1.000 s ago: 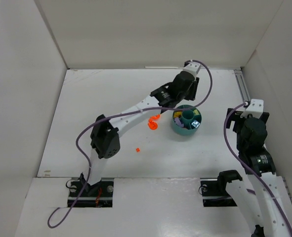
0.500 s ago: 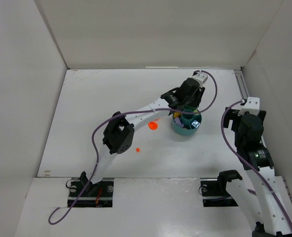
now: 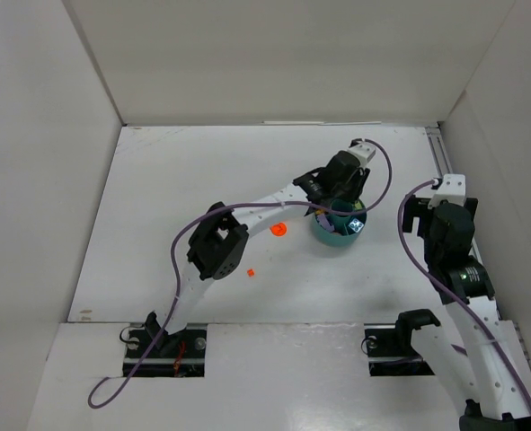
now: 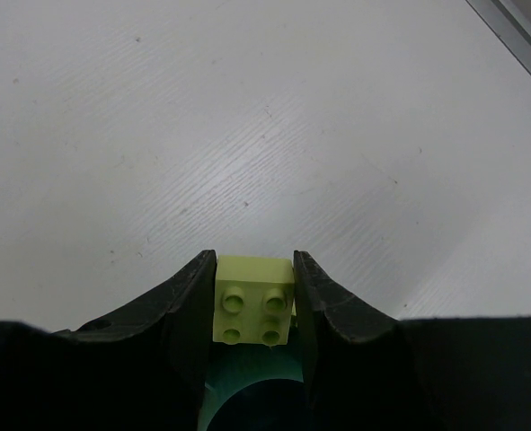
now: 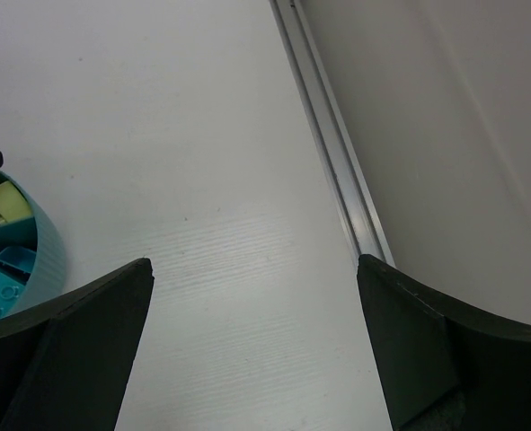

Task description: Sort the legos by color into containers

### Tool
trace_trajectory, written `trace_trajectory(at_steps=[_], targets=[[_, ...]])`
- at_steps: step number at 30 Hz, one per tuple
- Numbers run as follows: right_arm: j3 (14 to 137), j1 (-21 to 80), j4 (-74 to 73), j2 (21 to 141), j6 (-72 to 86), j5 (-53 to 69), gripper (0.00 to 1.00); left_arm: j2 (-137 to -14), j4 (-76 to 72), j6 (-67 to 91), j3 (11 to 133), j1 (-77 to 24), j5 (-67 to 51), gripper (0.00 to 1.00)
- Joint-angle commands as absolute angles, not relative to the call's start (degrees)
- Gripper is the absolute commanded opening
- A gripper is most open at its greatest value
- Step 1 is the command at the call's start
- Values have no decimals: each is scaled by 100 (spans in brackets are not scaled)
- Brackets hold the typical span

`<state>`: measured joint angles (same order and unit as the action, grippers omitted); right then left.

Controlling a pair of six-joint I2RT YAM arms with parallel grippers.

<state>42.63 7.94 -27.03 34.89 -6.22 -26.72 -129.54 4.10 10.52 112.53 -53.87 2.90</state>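
Note:
My left gripper [image 4: 252, 301] is shut on a pale yellow-green lego brick [image 4: 252, 302], studs facing the camera, right above the round teal dish [image 4: 247, 395]. In the top view the left gripper [image 3: 335, 199] hangs over the dish [image 3: 339, 240], which holds several bricks. A round orange piece [image 3: 279, 230] and a tiny red-orange bit [image 3: 248, 272] lie on the table left of the dish. My right gripper [image 5: 256, 278] is open and empty, right of the dish [image 5: 45, 247], whose yellow-green and blue-teal bricks show.
A metal rail [image 5: 332, 148] runs along the table's right edge beside the white wall. White walls close in the table [image 3: 184, 197] at the back and both sides.
My left gripper has moved down over the dish, carrying the yellow-green brick. The right arm has shifted slightly.

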Motion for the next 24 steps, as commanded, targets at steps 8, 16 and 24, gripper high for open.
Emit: trace_trajectory(at_steps=[8, 16, 24], targets=[[4245, 773, -2505, 3507, -668, -2585, 100, -12656, -132, 905, 10828, -5405, 237, 31], [4245, 773, -2505, 3507, -721, -2531, 100, -12551, -9, 1020, 10723, -5405, 299, 44], [4245, 773, -2382, 3507, -773, -2470, 100, -12208, -141, 1072, 10670, -5458, 352, 47]])
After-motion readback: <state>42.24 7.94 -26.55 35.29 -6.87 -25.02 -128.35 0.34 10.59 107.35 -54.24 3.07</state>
